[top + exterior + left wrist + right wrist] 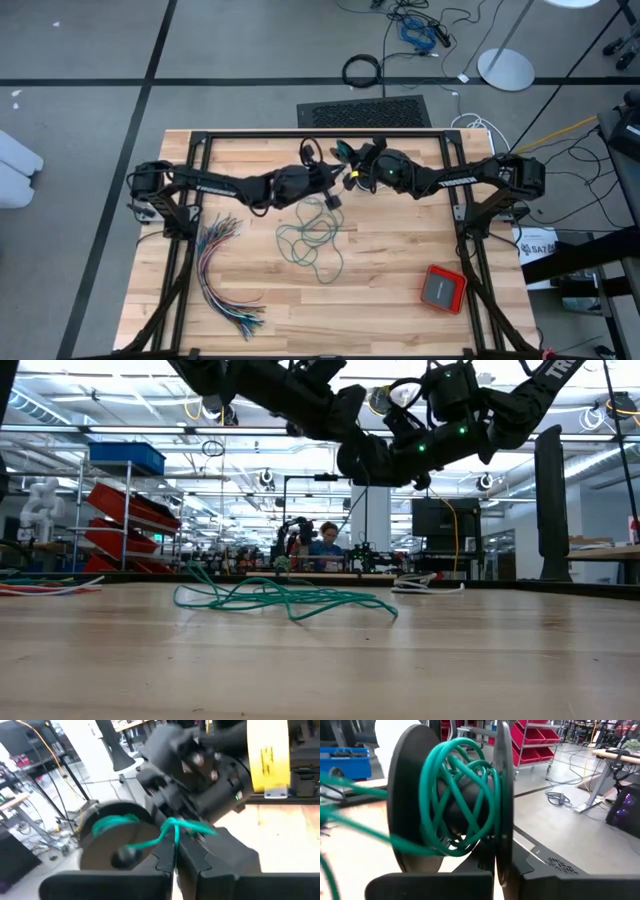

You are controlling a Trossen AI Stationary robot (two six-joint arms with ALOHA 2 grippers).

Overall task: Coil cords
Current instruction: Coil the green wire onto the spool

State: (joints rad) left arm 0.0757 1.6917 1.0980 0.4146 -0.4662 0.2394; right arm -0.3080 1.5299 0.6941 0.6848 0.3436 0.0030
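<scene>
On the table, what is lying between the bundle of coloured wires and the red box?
In the high view, the loose teal cord lies on the table between the coloured wires and the red box; otherwise bare wood.

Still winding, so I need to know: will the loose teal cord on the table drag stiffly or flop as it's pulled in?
Likely floppy: the teal cord lies in slack, tangled loops. Probably light, being thin. It bends tightly round the black spool, so it may snag on itself.
</scene>
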